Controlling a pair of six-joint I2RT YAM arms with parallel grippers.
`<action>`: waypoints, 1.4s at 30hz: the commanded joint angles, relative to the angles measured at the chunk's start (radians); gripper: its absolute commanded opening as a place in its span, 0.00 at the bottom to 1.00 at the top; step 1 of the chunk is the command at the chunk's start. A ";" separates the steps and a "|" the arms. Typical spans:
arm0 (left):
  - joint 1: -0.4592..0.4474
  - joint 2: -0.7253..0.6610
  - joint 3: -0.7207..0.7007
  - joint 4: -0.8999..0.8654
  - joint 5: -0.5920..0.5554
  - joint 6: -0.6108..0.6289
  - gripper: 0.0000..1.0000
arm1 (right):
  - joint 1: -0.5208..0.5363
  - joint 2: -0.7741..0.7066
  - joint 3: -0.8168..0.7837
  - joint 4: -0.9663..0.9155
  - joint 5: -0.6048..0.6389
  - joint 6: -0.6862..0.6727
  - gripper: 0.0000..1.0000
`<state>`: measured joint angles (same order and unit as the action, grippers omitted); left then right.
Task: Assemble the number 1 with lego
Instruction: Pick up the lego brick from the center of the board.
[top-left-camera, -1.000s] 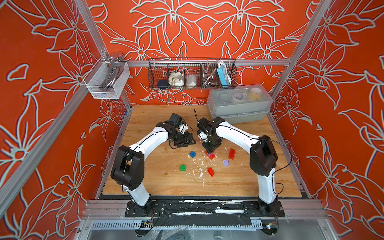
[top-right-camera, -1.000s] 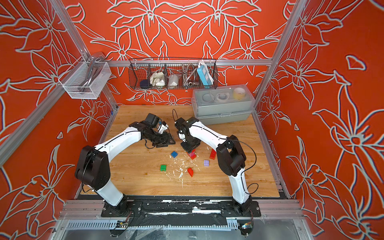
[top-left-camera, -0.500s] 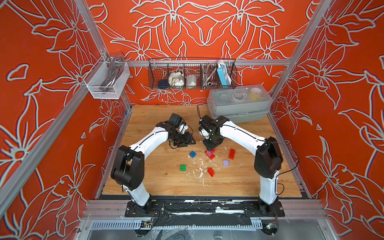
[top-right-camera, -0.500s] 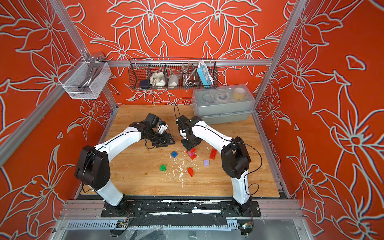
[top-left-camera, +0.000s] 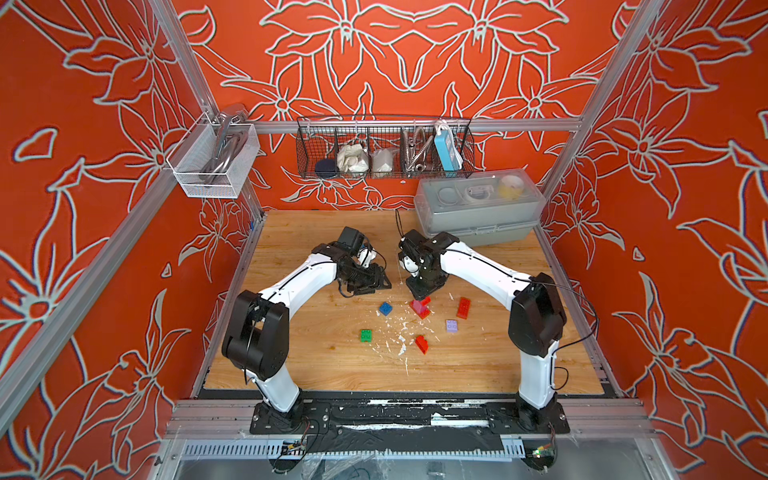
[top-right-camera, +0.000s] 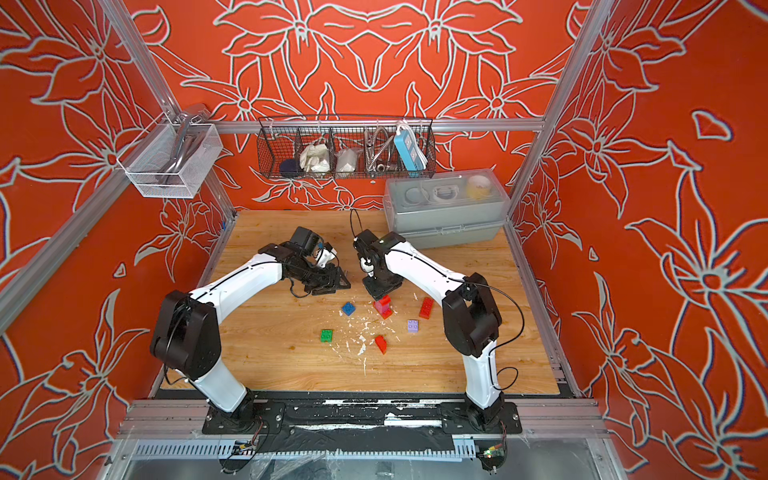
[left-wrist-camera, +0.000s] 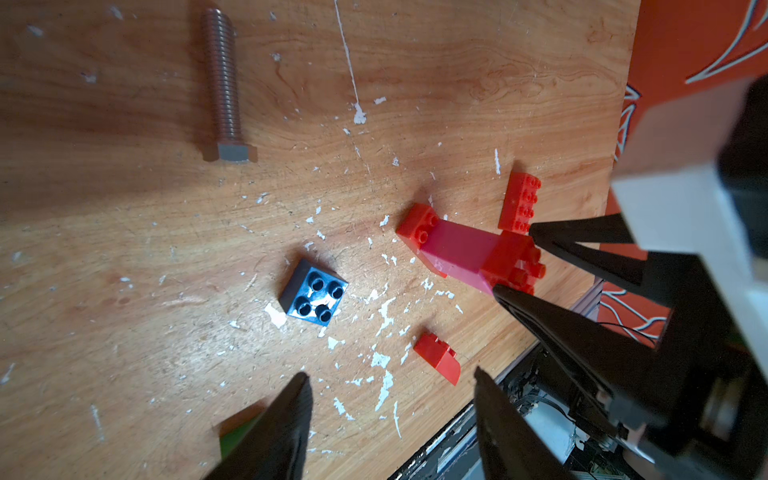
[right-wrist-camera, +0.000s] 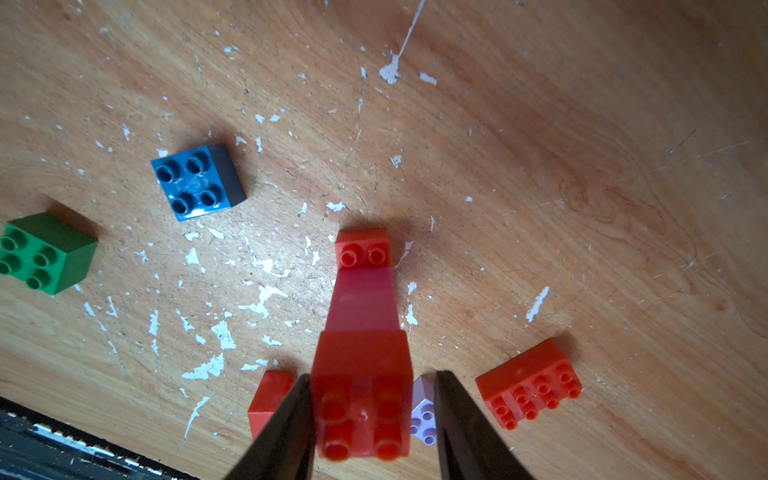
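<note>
Top views: finding the stack (top-left-camera: 420, 308) (red foot, pink column, red cap) standing upright mid-board on the table (top-left-camera: 332, 374), with the right gripper (top-left-camera: 419, 296) hanging directly over it. Noting the left gripper (top-left-camera: 384, 285) off to one side, near but apart, carrying nothing. Judging the step in hand as seating the cap on the column.

Left wrist view: seeing the left gripper's jaws parted over bare wood, with the blue brick (left-wrist-camera: 313, 297) and sloped red brick (left-wrist-camera: 438, 361) lying loose nearby. Logging a grey bolt (left-wrist-camera: 224, 83) well apart, not part of the build.

Right wrist view: finding the fingers (right-wrist-camera: 291, 424) straddling the cap (right-wrist-camera: 361, 395), one fingertip against it and a gap showing at the other, so not clamped. Flagging the lilac brick (right-wrist-camera: 424, 415) and long red brick (right-wrist-camera: 530, 382) crowding the stack's foot, the green brick (right-wrist-camera: 45, 253) lying farther off. Requiring next closing on the cap again to adjust it, avoiding any sideways nudge liable to topple so narrow a column, then fetching another piece.
</note>
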<state>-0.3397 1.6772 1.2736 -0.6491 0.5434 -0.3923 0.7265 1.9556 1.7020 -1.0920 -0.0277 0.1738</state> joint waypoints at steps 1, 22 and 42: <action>-0.001 0.013 0.006 -0.015 -0.002 0.016 0.61 | -0.004 -0.020 -0.008 -0.003 0.000 0.020 0.49; -0.001 0.015 0.007 -0.015 0.001 0.016 0.61 | -0.005 -0.070 -0.050 -0.050 -0.014 -0.055 0.30; -0.001 0.015 0.007 -0.016 0.000 0.017 0.61 | -0.004 -0.036 -0.043 -0.013 -0.020 -0.041 0.31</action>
<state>-0.3397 1.6825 1.2736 -0.6491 0.5434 -0.3916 0.7250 1.9045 1.6592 -1.1084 -0.0444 0.1295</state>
